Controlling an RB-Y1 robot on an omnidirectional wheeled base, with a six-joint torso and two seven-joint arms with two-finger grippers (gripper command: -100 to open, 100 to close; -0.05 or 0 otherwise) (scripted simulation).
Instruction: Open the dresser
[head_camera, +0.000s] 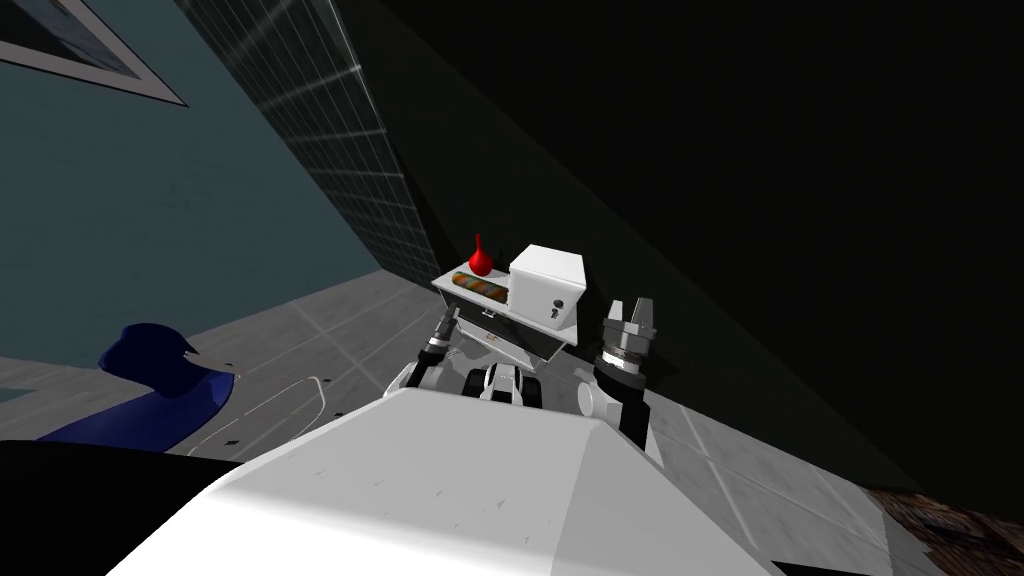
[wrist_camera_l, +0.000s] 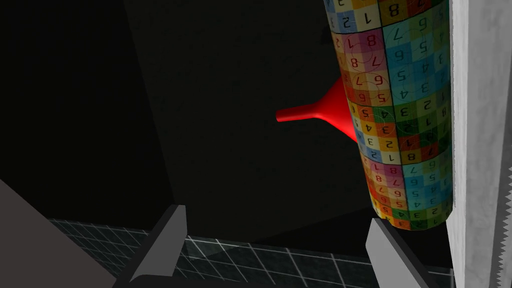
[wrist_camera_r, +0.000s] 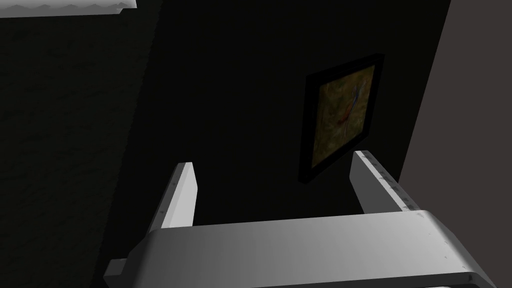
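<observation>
- A red vase (head_camera: 480, 258) with a thin neck stands just beside a cylinder (wrist_camera_l: 400, 110) that lies on its side. The cylinder is covered in many-coloured squares bearing numerals (1 to 8 can be read in the left wrist view).
- A white box (head_camera: 545, 280) sits at one end of the cylinder, with a small dark fitting on its front face.
- A dark blue curved shape (head_camera: 160, 385) rests on the grey tiled floor (head_camera: 300, 335), well apart from the vase (its kind cannot be told).
- A teal wall (head_camera: 150, 200) carries a light-framed picture (head_camera: 70, 45); next to it rises a dark panel with a pale grid (head_camera: 330, 110).
- A brown patterned patch (head_camera: 940, 520) lies at the floor's edge.
</observation>
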